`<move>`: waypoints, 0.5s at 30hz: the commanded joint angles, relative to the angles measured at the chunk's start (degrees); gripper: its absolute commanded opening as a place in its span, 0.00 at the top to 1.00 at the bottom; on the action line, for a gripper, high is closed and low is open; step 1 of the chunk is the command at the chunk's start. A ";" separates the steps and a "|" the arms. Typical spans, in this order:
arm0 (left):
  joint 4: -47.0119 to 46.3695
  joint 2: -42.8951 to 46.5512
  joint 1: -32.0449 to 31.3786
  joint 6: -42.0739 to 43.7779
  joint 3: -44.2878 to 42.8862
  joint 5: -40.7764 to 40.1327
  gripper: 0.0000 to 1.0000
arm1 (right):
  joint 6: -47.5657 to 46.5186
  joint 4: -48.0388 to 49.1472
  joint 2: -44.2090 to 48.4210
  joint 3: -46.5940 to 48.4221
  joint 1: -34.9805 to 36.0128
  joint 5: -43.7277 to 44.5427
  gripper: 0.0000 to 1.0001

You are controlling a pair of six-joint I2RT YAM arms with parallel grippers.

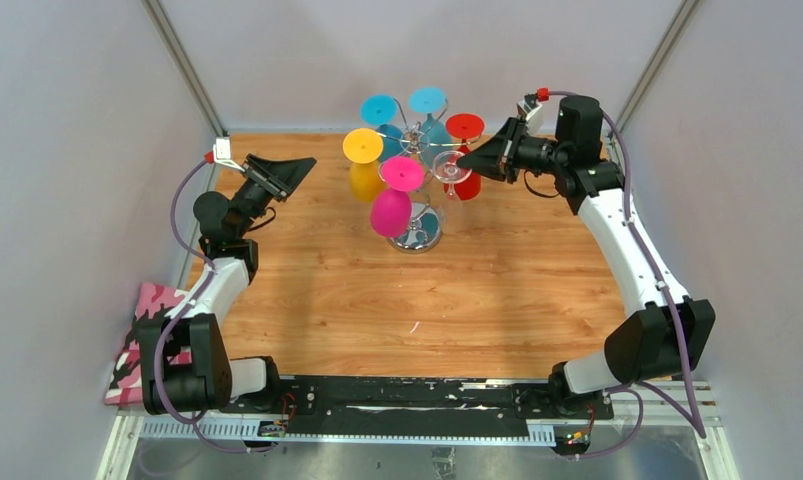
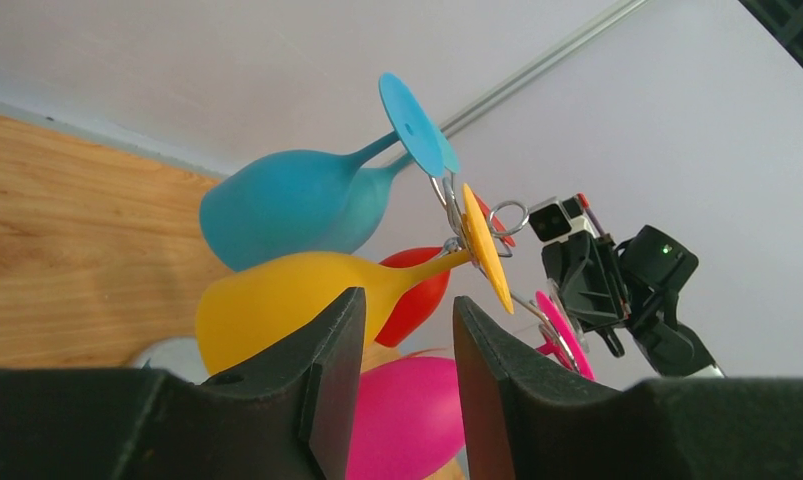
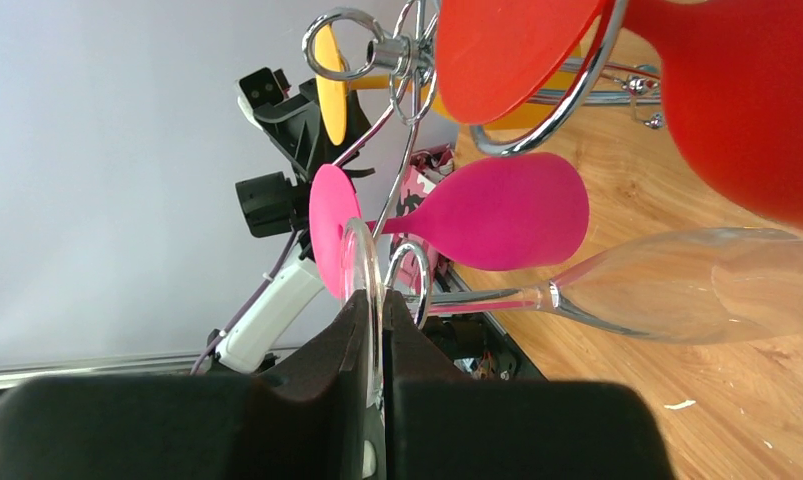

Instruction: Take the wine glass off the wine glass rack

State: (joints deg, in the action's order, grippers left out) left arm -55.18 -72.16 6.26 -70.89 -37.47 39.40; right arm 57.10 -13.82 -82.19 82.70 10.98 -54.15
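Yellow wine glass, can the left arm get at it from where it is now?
Probably yes. The left gripper is open and aimed at the yellow wine glass, which hangs on the left side of the wine glass rack with nothing between them. The pink glass hanging close beside it leaves little room, though.

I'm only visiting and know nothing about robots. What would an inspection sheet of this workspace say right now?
Surface: wooden table, one small white fleck.
Job's things: chrome rack hung with two blue glasses, a red glass, yellow glass, pink glass and clear glass.
Clutter: pink patterned cloth at the near left corner.
Grippers: right gripper shut on the clear glass's foot; left gripper open, near the yellow glass, not touching.
Cables: purple cables along both arms.
Surroundings: plain pale walls, metal frame posts.
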 commanded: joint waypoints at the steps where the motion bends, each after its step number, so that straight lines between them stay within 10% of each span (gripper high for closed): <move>1: -0.45 0.12 0.33 0.50 -0.01 0.68 0.58 | -0.55 -0.91 2.75 -0.42 0.88 -3.21 1.00; 15: 0.41 1.96 0.29 0.51 0.46 0.42 0.59 | 2.73 2.38 2.60 -0.28 1.18 -4.82 1.00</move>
State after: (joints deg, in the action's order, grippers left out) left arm -55.09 -72.03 6.26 -70.91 -37.47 39.40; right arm 57.69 -14.04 -80.09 82.52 11.00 -56.10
